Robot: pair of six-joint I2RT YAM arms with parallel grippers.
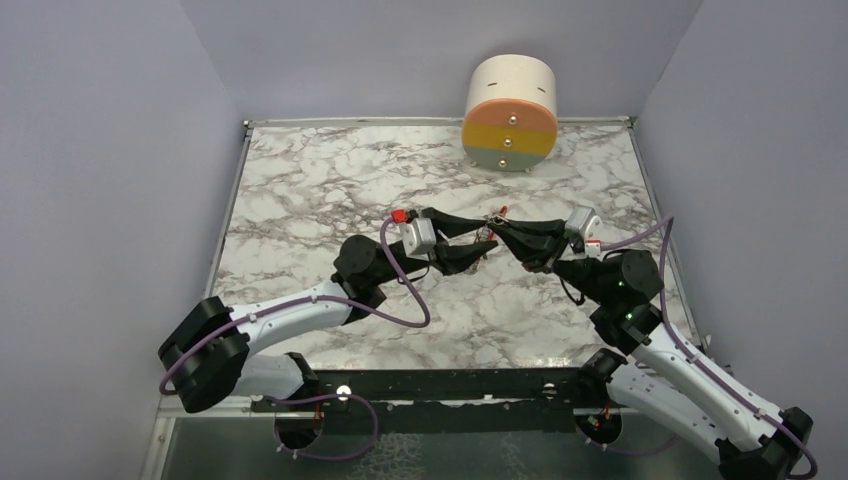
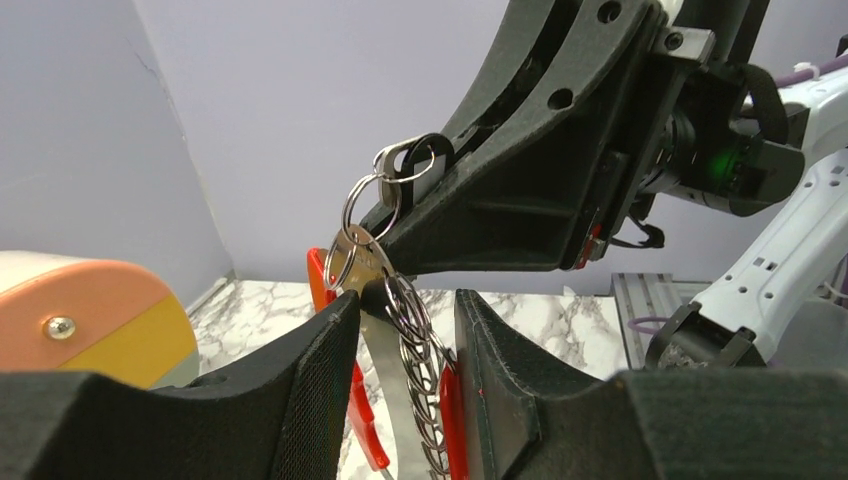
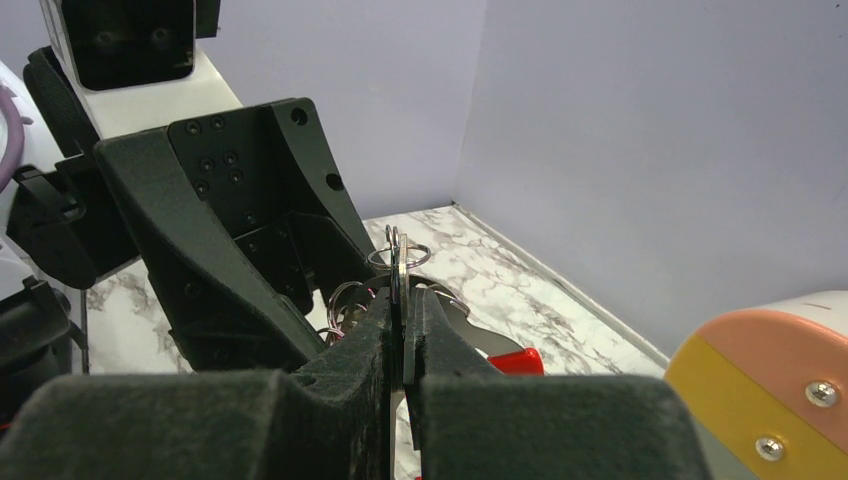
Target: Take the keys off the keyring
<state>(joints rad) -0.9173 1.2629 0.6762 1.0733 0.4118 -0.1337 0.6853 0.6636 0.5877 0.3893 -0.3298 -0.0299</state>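
Keyring: the keyring (image 2: pixel 420 370) hangs in the air between the two claws, above the middle of the desk (image 1: pixel 300 190). Its silver links fall straight down.
Red clip: the red clip (image 2: pixel 365 425) hangs with the links, low in the bundle, just beside the pads of the left claw.
Dark-headed key: the dark-headed key (image 2: pixel 440 160) is at the top of the bundle, with a thin ring passing through its head.
Right claw: the right claw (image 3: pixel 403 335) is closed fully on this key. In its own camera the flat metal stands edge-on between the pads.
Left claw: the left claw (image 2: pixel 405 300) is about half open, with a clear gap between the fingers. The links, the clip and a flat silver blade (image 2: pixel 385 395) hang inside this gap, and I see no firm grip on them.
Other key: the blade may belong to the second key, but I cannot tell.
Reason for the hold: it seems one claw keeps the key fixed and high so that the ring hangs free below. The other claw waits around the ring, probably to take it and work it off the key.
Desk: white and grey marble pattern with a metal rail along its edges.
Room: plain lilac walls (image 1: pixel 120 150) on three sides. A round box (image 1: pixel 510 112) with orange, yellow and grey-green bands stands at the far edge of the desk, well apart from the claws.
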